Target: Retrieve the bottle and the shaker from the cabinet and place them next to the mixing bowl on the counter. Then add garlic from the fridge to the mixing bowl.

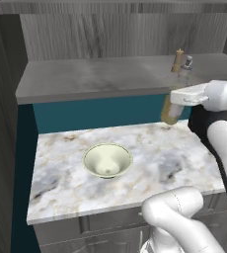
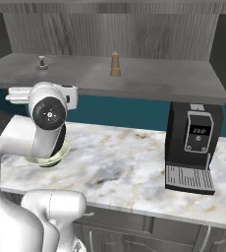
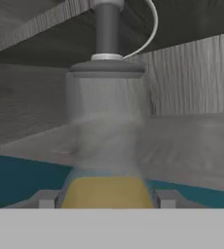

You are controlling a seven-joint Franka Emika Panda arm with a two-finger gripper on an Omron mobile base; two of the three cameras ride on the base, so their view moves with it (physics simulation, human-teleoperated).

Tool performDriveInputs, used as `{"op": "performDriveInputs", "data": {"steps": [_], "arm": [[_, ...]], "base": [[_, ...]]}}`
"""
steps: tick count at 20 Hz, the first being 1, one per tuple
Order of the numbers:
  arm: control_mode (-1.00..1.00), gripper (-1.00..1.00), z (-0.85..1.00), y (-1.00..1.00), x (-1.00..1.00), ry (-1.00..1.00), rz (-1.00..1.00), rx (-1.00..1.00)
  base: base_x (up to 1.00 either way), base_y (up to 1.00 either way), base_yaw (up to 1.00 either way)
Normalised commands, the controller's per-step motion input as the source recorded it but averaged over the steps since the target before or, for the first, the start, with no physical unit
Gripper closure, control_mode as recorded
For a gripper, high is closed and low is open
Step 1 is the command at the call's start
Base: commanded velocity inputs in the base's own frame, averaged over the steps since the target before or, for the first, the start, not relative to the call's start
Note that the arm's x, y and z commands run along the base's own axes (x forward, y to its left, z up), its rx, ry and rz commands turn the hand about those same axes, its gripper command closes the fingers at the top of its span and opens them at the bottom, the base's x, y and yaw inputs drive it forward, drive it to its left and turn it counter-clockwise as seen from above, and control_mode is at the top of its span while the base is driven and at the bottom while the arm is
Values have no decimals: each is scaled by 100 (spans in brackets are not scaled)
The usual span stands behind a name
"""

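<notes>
Grey wood-grain cabinet (image 1: 110, 79): shaker (image 2: 115, 64) upright on its shelf, not yet fetched. Marble counter (image 1: 150, 163): mixing bowl (image 1: 107, 160) toward its left, empty. Bottle (image 1: 172, 109): amber, upright, carried above the counter's back right, well apart from the bowl. Gripper (image 1: 177, 97): half-parted, fingertips (image 3: 46, 199) clamped either side of the bottle. Step judged: placing the bottle; next, carry it left and lower it beside the bowl.

Amber-filled slim glass bottle (image 1: 171, 109); round cream-green mixing bowl (image 1: 108, 160) — white-grey, tan-veined marble table (image 1: 160, 158); tan wooden shaker (image 2: 115, 64).
</notes>
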Motion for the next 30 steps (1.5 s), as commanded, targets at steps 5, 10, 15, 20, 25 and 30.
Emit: {"op": "performDriveInputs", "data": {"steps": [5,10,15,20,25,30], "arm": [[-100,100,-91,-49,-34,4,32,-1],[-100,100,-99,-27,6,0,30,0],[-100,100,-79,-1,61,0,29,-1],[-100,100,-70,-1,55,-7,24,-2],[-100,100,-70,-4,67,-3,16,-1],[-100,100,-57,0,87,0,12,0]], "base": [[0,0,0],[0,0,0],[0,0,0],[0,0,0],[0,0,0],[0,0,0]]}}
